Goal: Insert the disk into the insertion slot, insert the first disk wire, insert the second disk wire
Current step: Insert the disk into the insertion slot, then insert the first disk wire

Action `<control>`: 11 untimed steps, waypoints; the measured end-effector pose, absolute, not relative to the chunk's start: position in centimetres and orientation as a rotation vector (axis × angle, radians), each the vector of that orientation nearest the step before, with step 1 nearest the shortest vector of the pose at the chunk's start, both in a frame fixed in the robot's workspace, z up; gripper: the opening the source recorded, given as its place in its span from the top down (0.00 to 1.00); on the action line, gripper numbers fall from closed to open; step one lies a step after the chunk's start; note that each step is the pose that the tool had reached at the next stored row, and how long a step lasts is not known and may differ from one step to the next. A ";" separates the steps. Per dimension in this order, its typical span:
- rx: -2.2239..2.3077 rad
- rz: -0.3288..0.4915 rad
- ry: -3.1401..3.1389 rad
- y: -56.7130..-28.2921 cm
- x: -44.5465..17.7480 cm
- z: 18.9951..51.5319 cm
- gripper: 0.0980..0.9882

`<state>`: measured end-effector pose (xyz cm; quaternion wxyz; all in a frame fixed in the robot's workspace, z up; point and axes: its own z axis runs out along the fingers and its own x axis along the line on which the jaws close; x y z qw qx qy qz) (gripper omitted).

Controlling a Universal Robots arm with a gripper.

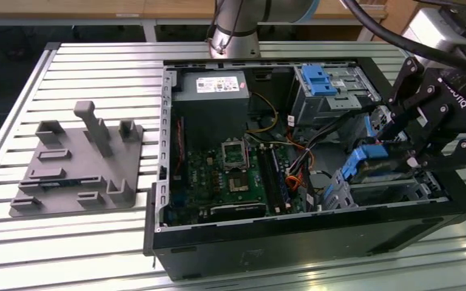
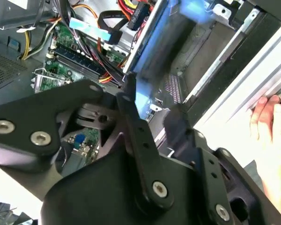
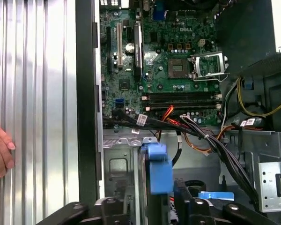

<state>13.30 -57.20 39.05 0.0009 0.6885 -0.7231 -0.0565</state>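
Observation:
My gripper (image 1: 399, 148) is part open by the disk (image 1: 368, 160), a drive in a bright blue carrier, inside the open computer case at the exterior view's right. The disk is tilted just over the insertion slot (image 1: 387, 193), a low cage of bare silver sheet metal by the case's near wall. In the first wrist view the blue carrier (image 3: 157, 168) stands edge-on between my black fingers (image 3: 181, 199), with the slot's punched metal (image 3: 118, 169) beside it. In the second wrist view the disk (image 2: 152, 56) is a blue blur beyond my gripper (image 2: 152, 117). Loose black and orange wires (image 3: 196, 133) run past the slot.
A taller silver cage with a blue clip (image 1: 324, 82) stands behind the slot. The motherboard (image 1: 225, 176) and power supply (image 1: 209, 85) take up the case's left half. A grey fixture plate (image 1: 79, 163) lies on the slatted table. A person's hand (image 3: 0, 152) rests beside the case.

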 end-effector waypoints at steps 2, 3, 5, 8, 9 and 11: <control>2.162 -0.178 -2.270 -57.2 13.3 39.0 0.48; 2.162 -0.178 -2.270 -57.2 13.3 39.0 0.48; 2.162 -0.178 -2.270 -57.2 13.3 39.0 0.48; 2.162 -0.178 -2.270 -57.2 13.3 39.0 0.48; 2.162 -0.178 -2.270 -57.2 13.3 39.0 0.48; 2.162 -0.178 -2.270 -57.2 13.3 39.0 0.48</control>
